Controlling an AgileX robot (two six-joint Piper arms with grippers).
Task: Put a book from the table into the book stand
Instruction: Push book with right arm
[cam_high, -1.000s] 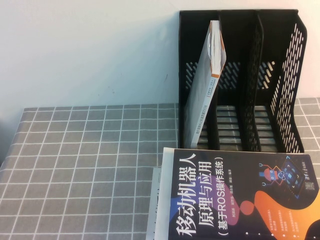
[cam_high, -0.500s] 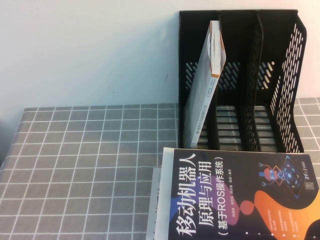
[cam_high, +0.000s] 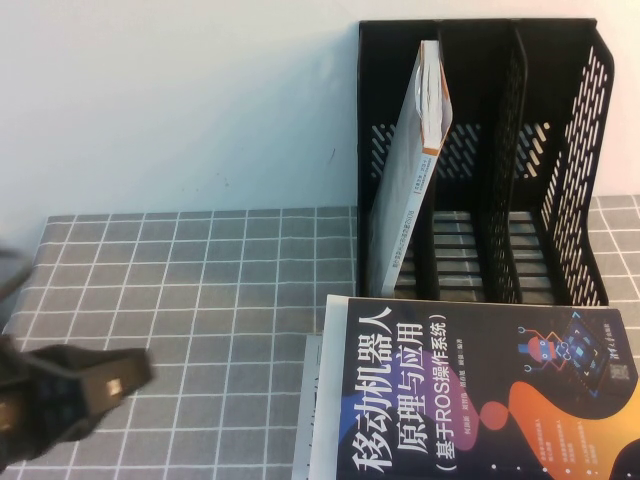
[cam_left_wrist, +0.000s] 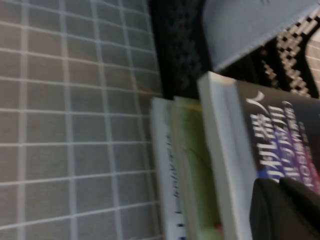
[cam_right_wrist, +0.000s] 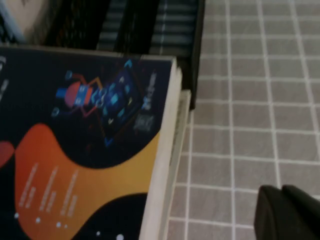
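The navy book (cam_high: 470, 400) with white characters and an orange swirl lies flat on top of a stack at the table's (cam_high: 180, 300) front right, just in front of the black book stand (cam_high: 560, 180). My left arm (cam_high: 60, 400) is at the front left, blurred. In the left wrist view my left gripper (cam_left_wrist: 282, 210) is shut and empty, over the book's (cam_left_wrist: 280, 135) near-left corner. In the right wrist view my right gripper (cam_right_wrist: 290, 212) is shut and empty above bare cloth, to the right of the book (cam_right_wrist: 85, 140). It is out of the high view.
A pale grey-white book (cam_high: 405, 190) leans in the stand's left slot; the middle and right slots hold nothing. Other books (cam_left_wrist: 162, 165) lie under the navy one, their edges sticking out on its left. A pale wall rises behind the table.
My left arm has come into the high view at the front left, where nothing showed before. The books and the stand have not moved.
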